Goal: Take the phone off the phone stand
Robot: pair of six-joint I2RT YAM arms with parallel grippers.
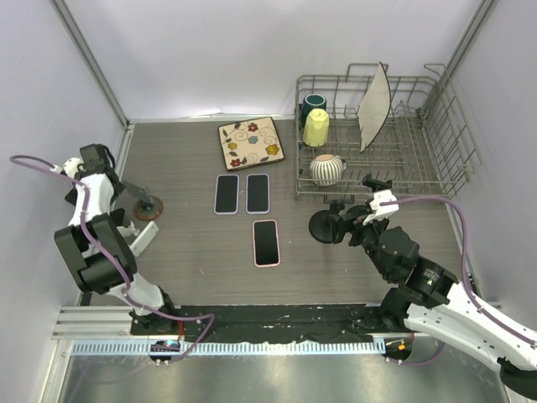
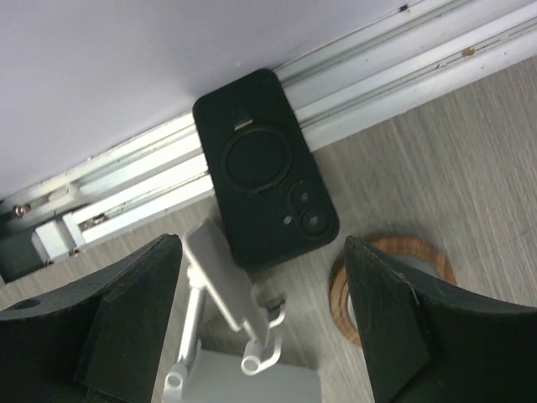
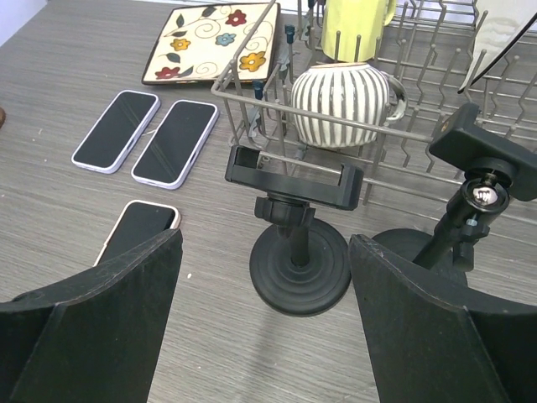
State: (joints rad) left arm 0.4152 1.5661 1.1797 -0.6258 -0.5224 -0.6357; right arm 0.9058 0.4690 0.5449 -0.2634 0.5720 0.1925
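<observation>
Both jaws wide apart, black phone (image 2: 267,180) centred just beyond left jaws, untouched

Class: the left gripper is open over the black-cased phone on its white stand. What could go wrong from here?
The left gripper straddles the black-cased phone, which sits close to the aluminium wall rail; a finger may strike that rail. The round wooden-based stand lies right beside one finger and could be knocked. The slim white metal stand looks light and may lift with the phone.
</observation>
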